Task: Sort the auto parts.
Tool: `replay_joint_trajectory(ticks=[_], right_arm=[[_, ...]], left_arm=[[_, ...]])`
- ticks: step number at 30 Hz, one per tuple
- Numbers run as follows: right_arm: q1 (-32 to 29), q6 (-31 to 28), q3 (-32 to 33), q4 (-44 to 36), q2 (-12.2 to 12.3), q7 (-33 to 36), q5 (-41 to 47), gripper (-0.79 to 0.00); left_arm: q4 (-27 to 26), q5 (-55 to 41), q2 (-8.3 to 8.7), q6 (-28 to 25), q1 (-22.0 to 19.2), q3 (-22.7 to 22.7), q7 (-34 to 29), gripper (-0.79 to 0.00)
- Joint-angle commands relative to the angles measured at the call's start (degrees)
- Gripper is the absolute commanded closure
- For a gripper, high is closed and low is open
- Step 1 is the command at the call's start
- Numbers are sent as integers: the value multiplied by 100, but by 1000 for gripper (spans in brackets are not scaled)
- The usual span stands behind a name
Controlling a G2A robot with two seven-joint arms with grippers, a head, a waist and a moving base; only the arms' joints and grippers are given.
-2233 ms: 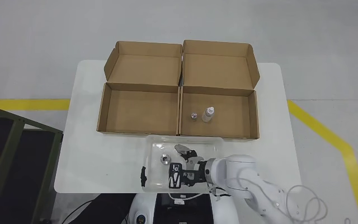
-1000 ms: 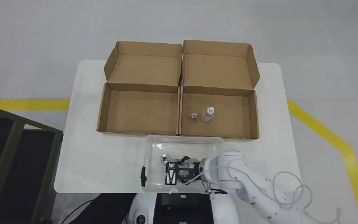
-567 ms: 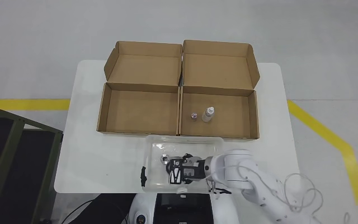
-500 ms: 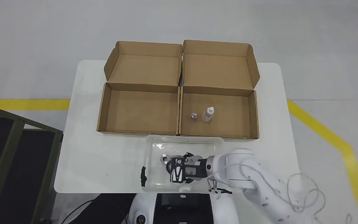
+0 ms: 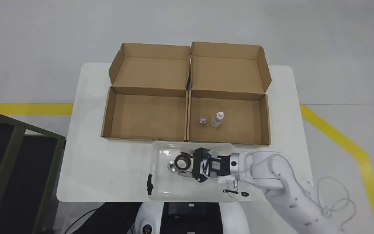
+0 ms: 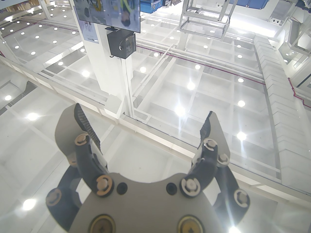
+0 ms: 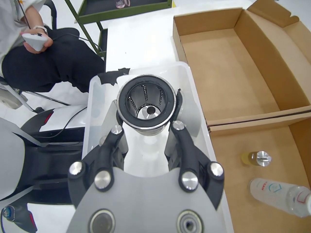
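My right gripper (image 5: 190,163) is shut on a cylindrical metal filter (image 5: 183,161) with a black rubber rim, holding it over the clear plastic bin (image 5: 160,178) at the table's near edge. In the right wrist view the filter (image 7: 146,105) sits between the fingers (image 7: 178,103), open end facing the camera, above the bin (image 7: 194,90). A small metal part (image 5: 172,167) lies in the bin beside it. My left gripper (image 6: 143,120) is open, holds nothing and points up at a ceiling.
Two open cardboard boxes stand behind the bin. The left box (image 5: 145,115) has nothing in it. The right box (image 5: 236,120) holds a small clear bottle (image 5: 217,119) and a small metal-capped vial (image 5: 200,121). A green cart (image 5: 17,169) stands left of the table.
The right gripper dipped into the bin, closed on the filter and has risen with it off the bin floor.
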Motion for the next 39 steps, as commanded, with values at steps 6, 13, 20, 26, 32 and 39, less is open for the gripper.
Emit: replay_joint_trajectory(ticks=[6, 13, 20, 26, 32, 39], right_arm=[[207, -79, -15, 140, -24, -349, 400, 0], [361, -48, 89, 139, -26, -541, 719, 0], [478, 18, 265, -46, -17, -695, 926, 0], [586, 63, 435, -262, -9, -839, 981, 0], [802, 137, 555, -573, -18, -959, 974, 0], [1031, 259, 601, -818, -46, -1145, 1017, 0]], left_arm=[[0, 0, 0, 0, 0, 0, 0, -785], [0, 0, 0, 0, 0, 0, 0, -785], [0, 0, 0, 0, 0, 0, 0, -785], [0, 0, 0, 0, 0, 0, 0, -785], [0, 0, 0, 0, 0, 0, 0, -785], [0, 0, 0, 0, 0, 0, 0, -785]])
